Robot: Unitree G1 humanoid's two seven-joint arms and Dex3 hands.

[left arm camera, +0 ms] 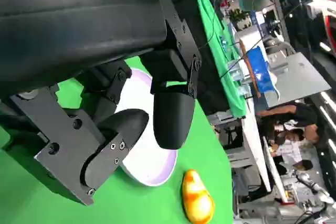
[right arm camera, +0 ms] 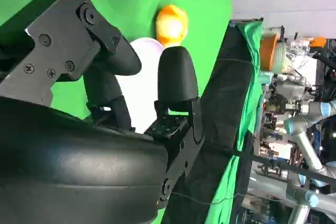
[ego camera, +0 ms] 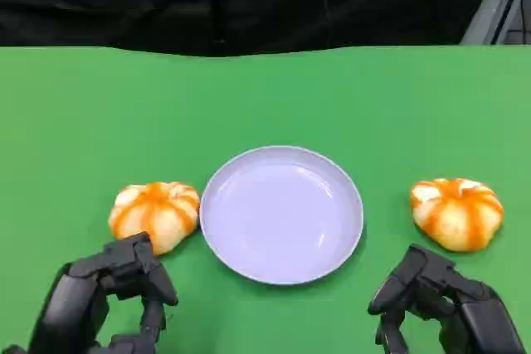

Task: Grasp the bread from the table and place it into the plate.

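head view looks down; wrist views close, sharing plate (ego camera: 282,215)

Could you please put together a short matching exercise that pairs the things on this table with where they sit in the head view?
Things:
1. Round lilac plastic plate
2. Orange-and-white round bread roll nearer the left robot hand
3. Orange-and-white round bread roll nearer the right robot hand
4. Left robot hand

Places:
A. On the green cloth, right of the plate
B. Lower left corner, holding nothing
C. Centre of the table, empty
D. On the green cloth, just left of the plate

Pairs: 1-C, 2-D, 3-A, 4-B
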